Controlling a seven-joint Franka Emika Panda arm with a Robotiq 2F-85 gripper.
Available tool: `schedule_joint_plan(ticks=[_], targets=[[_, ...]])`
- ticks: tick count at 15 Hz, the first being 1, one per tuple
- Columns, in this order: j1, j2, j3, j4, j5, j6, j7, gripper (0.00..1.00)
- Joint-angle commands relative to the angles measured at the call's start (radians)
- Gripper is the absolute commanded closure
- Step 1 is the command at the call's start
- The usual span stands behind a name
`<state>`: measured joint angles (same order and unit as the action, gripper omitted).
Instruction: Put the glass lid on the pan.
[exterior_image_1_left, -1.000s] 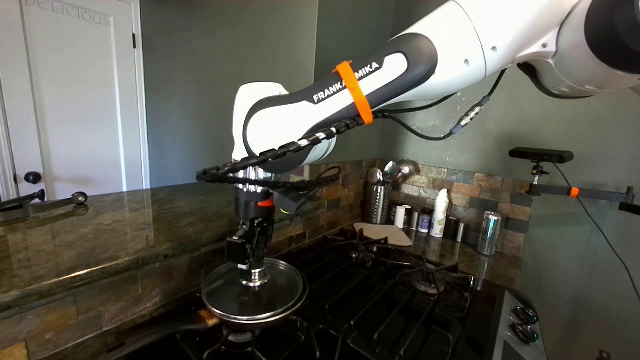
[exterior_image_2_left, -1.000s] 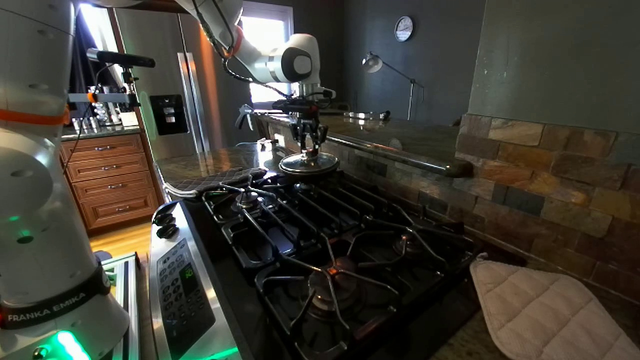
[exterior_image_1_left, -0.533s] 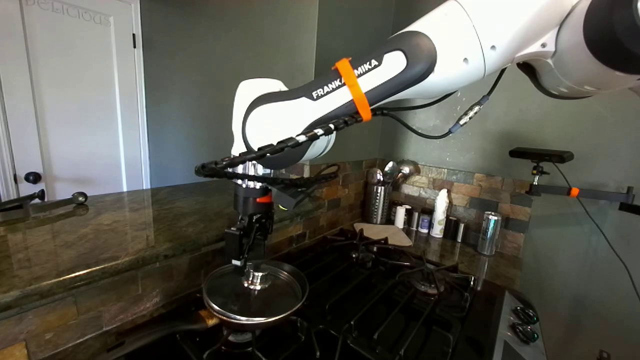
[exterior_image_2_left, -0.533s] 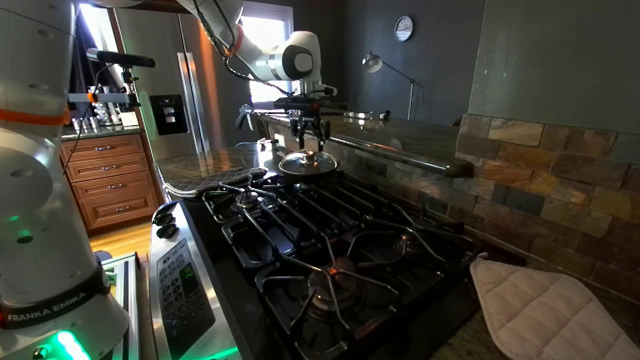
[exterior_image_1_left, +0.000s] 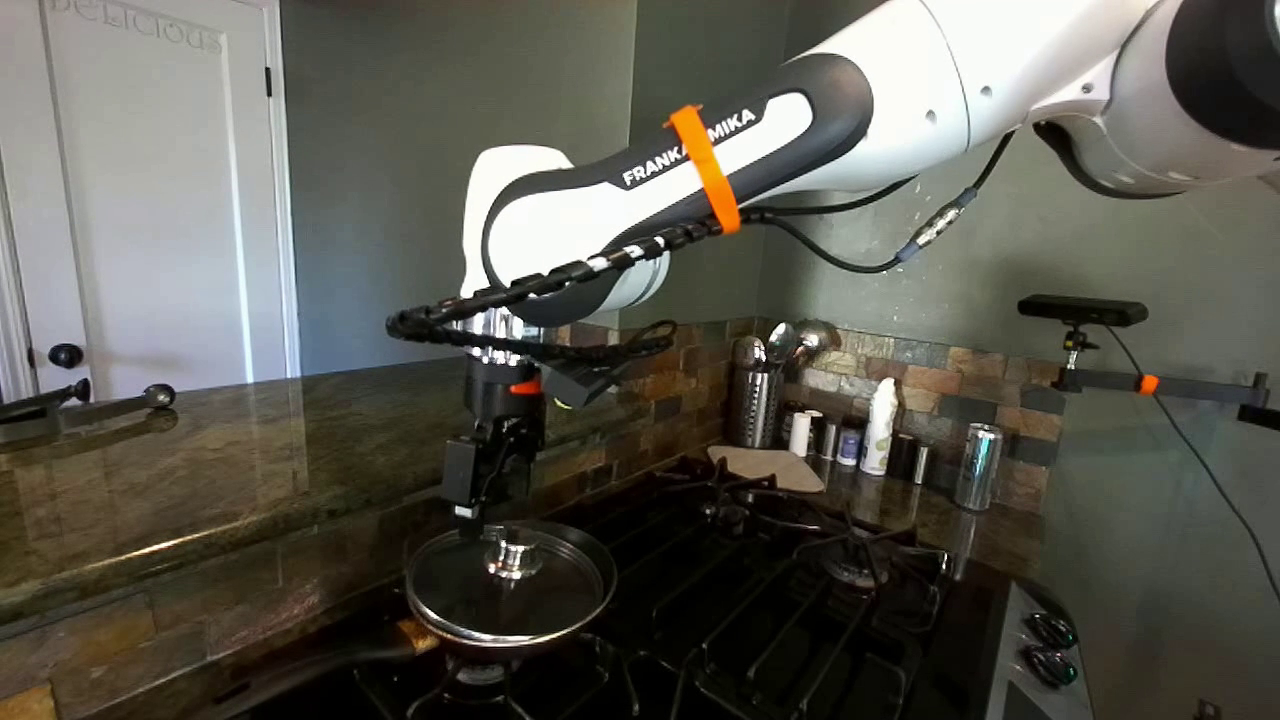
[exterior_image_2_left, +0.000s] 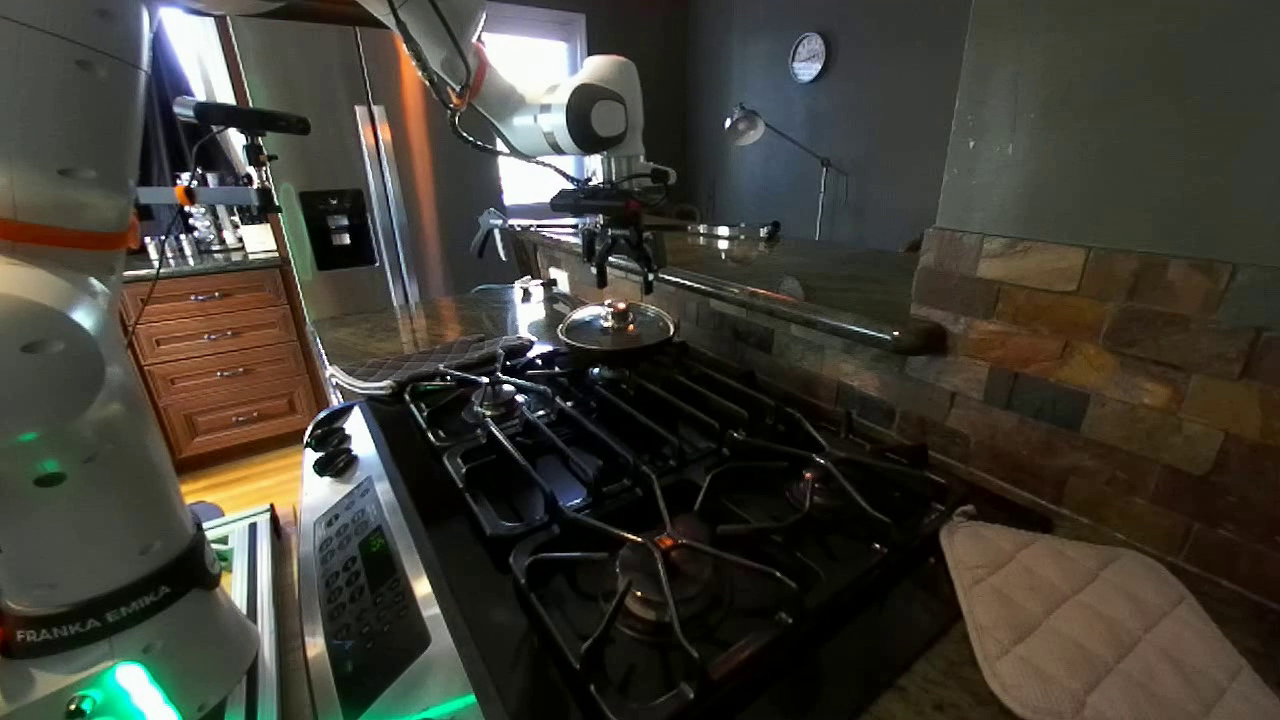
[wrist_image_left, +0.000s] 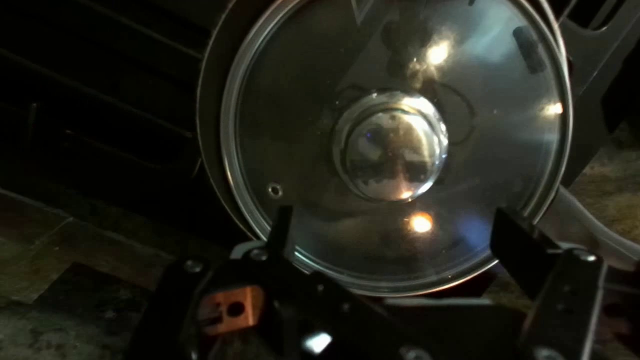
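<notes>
The glass lid (exterior_image_1_left: 510, 602) lies on the pan (wrist_image_left: 211, 120), both just below the gripper (exterior_image_2_left: 625, 284), with the shiny knob (wrist_image_left: 392, 155) facing up toward it. In the wrist view a strip of the pan shows past the lid's edge on one side. The gripper's two fingers (wrist_image_left: 525, 245) are spread wide, farther apart than the knob is broad, with only air between them; in an exterior view a clear gap shows between the fingers and the lid. The pan's dark handle (exterior_image_1_left: 335, 660) runs out low to one side of the gripper. Beneath the gripper and stretching away from it is the black stove (exterior_image_2_left: 465, 585). A raised counter (exterior_image_1_left: 250, 470) runs beside the gripper, and the white arm (exterior_image_1_left: 560, 240), with a black cable (exterior_image_1_left: 430, 328) strung along it, reaches down to it. Well apart from the gripper, past the stove's other end, are a pale quilted pot holder (exterior_image_2_left: 1110, 630), a metal canister (exterior_image_1_left: 755, 410) of spoons (exterior_image_1_left: 780, 342) and a white bottle (exterior_image_1_left: 878, 430).
</notes>
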<state>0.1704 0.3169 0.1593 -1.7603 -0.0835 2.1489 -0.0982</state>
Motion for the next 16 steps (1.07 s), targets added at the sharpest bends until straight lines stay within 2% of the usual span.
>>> schedule_joint_plan(ticks=[1,4,7,8,9,10,11,12,13,16], targets=[[-0.002,0.008,0.004,0.023,0.018,-0.071,-0.032,0.26],[0.0,0.011,0.002,0.024,0.012,-0.115,-0.035,0.49],[0.001,0.014,0.001,0.026,0.006,-0.147,-0.037,0.51],[0.002,0.015,0.0,0.027,0.003,-0.154,-0.036,0.48],[0.002,0.015,0.0,0.027,0.0,-0.154,-0.037,0.63],[0.003,0.015,-0.001,0.027,-0.002,-0.155,-0.037,0.68],[0.003,0.013,0.0,0.03,-0.002,-0.154,-0.038,0.58],[0.004,0.013,0.0,0.031,-0.004,-0.158,-0.038,0.42],[0.004,0.015,-0.001,0.03,-0.005,-0.158,-0.037,0.32],[0.005,0.018,-0.001,0.03,-0.008,-0.165,-0.038,0.13]])
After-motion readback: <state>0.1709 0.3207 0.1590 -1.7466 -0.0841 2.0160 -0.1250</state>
